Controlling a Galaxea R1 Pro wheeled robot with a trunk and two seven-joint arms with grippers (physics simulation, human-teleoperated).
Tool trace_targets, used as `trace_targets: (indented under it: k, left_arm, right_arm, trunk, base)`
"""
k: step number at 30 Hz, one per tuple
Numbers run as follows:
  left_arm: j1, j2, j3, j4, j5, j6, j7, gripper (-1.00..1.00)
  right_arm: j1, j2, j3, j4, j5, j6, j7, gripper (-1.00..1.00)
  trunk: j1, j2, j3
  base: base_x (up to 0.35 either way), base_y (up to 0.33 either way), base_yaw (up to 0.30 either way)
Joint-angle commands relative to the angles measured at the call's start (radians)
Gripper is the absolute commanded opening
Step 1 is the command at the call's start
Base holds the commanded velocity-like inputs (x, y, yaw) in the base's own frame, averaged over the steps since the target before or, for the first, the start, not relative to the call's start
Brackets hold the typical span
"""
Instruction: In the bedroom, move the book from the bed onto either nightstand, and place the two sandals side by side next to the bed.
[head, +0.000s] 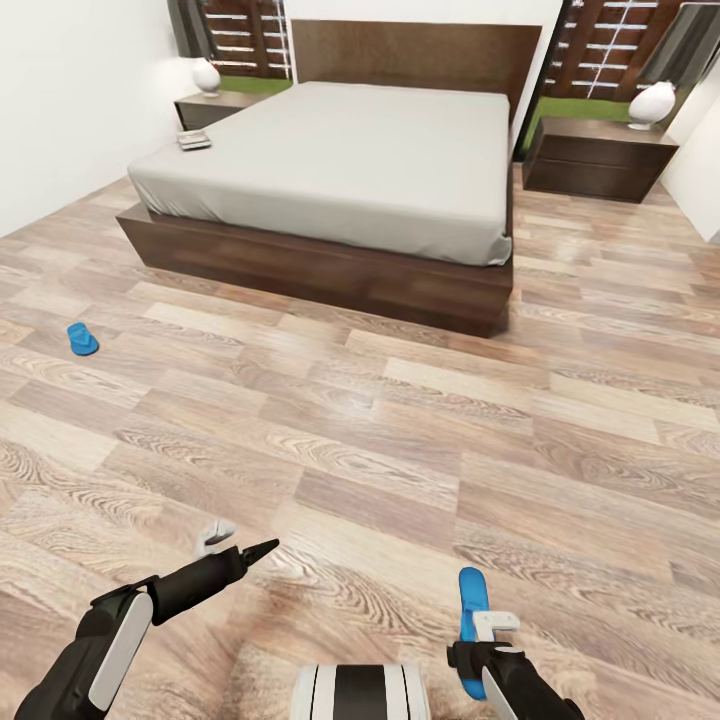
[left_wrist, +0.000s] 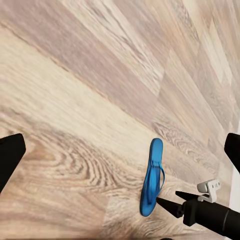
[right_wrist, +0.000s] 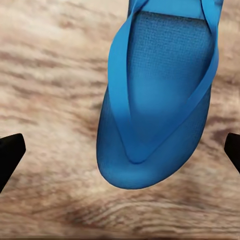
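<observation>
Sandals lie well apart on the floor (head: 400, 420) before the bed (head: 330, 170): one (head: 470, 625) beneath our right gripper (head: 478, 640), spread wide around nothing, the other (head: 82, 339) far off, our left gripper (head: 235, 545) likewise spread and empty.

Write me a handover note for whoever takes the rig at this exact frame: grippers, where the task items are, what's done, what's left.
Left gripper: empty, low over bare floor; whether its jaws are open or shut is unclear.
Right gripper: jaws open, empty, hovering just above the near sandal, which lies flat on the floor.
Far sandal: alone on the floor at left, well off the bed.
Book: what looks like it lies on the mattress's left edge, beside the left nightstand; a second nightstand stands on the right.
Done: nothing yet.
Left: grasp and place both sandals side by side by the bed, then move the book to a nightstand.
</observation>
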Motion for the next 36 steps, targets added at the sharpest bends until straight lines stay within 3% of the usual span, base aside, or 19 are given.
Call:
trace_targets:
  k: [1,7,36]
  left_arm:
    - [0.0,0.0,0.001,0.0,0.004,0.007,-0.001,1.0]
    - [0.0,0.0,0.001,0.0,0.004,0.007,-0.001,1.0]
    - [0.0,0.0,0.003,0.0,0.004,0.005,-0.001,1.0]
  right_arm:
    - [0.0,0.0,0.0,-0.002,0.0,0.006,-0.004,1.0]
    - [0.0,0.0,0.0,-0.002,0.0,0.006,-0.004,1.0]
    - [0.0,0.0,0.0,-0.002,0.0,0.006,-0.004,1.0]
  trunk:
    - [0.0,-0.001,-0.005]
    - [0.003,-0.002,-0.028]
    - [0.003,-0.002,-0.028]
  base:
    - [0.0,0.0,0.0]
    - [0.0,0.0,0.0]
    - [0.037,-0.025,0.0]
